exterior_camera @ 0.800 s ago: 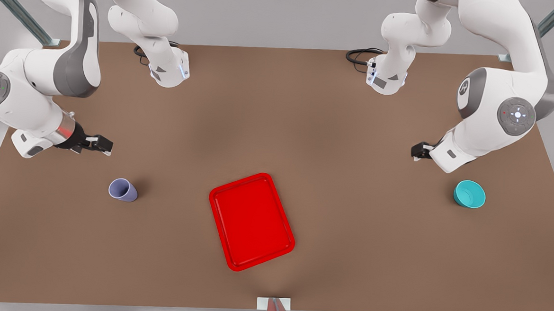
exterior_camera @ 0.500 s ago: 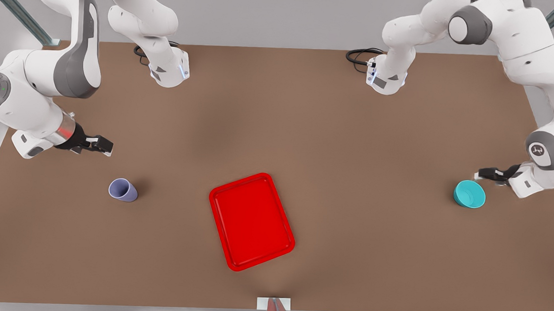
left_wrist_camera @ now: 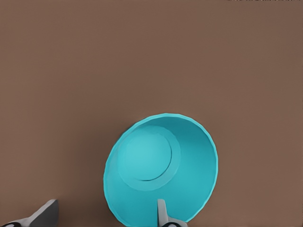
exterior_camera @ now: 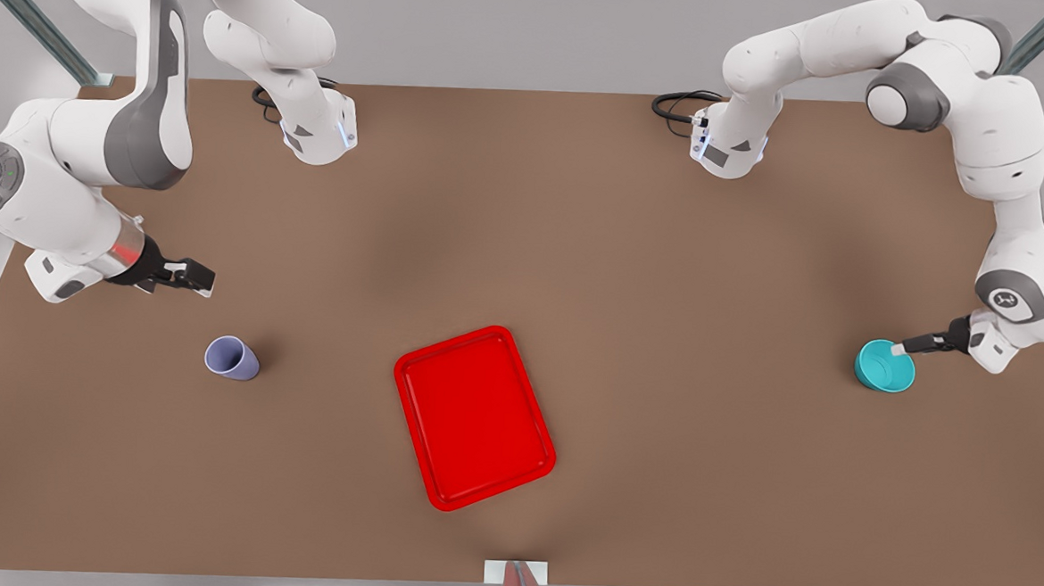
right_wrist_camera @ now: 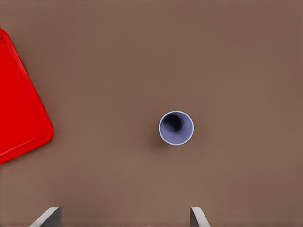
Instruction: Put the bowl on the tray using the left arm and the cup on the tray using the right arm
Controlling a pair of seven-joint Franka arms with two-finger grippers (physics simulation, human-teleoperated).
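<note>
Jaws, left gripper [exterior_camera: 900, 348]: I logged them spread and empty, set at the teal bowl's [exterior_camera: 884, 366] rim on the front view's right. In the left wrist view one finger [left_wrist_camera: 162, 213] stood over the rim inside the bowl's mouth, the other finger [left_wrist_camera: 42, 215] clear outside the wall; I judged the rim to lie between them, ready for a pinch, contact not confirmed.

Jaws, right gripper [exterior_camera: 190, 276]: spread wide, empty, hovering above the bench [exterior_camera: 525, 240] on the front view's left. The lavender cup [exterior_camera: 232, 357] stood upright and apart from them, toward the camera side; in the right wrist view its mouth [right_wrist_camera: 176, 127] sat ahead of the fingertips.

Red tray [exterior_camera: 473, 416]: bare, mid-bench, between cup and bowl, well apart from each, long axis slightly skewed.

Bench: plain brown, flat. I rated the bowl pickup nearer than the cup's.
</note>
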